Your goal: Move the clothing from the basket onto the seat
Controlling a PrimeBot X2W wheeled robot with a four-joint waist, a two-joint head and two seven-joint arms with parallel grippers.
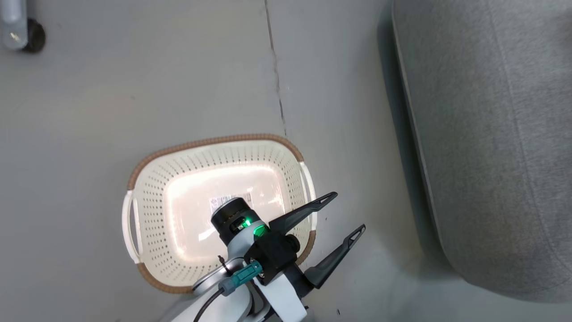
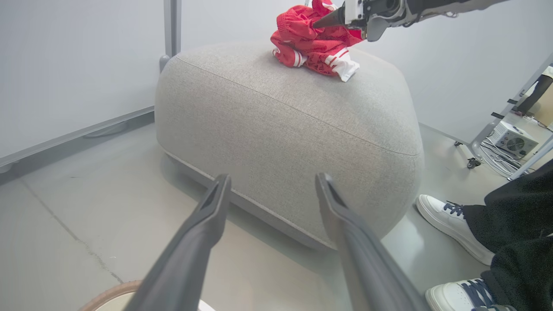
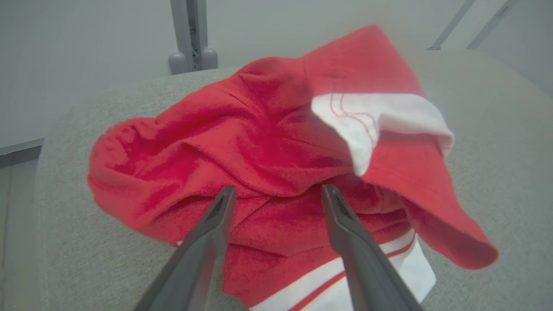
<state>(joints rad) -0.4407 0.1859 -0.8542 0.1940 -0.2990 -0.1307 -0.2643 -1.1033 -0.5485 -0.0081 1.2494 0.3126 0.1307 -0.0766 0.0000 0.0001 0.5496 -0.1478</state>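
Clothing [image 3: 268,142]: bright red soft fabric w/ white bands, heaped atop big grey fabric seat cushion [image 2: 281,121].
Right gripper [image 3: 278,188]: jaws wide, empty, over heap.
Left gripper [image 1: 349,211]: jaws wide, empty, at 4 o'clock rim of cream perforated plastic basket [image 1: 214,141].

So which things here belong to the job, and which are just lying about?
Job: clothing, basket, seat.
Lying about: person's shoe, castor, fan box, post.
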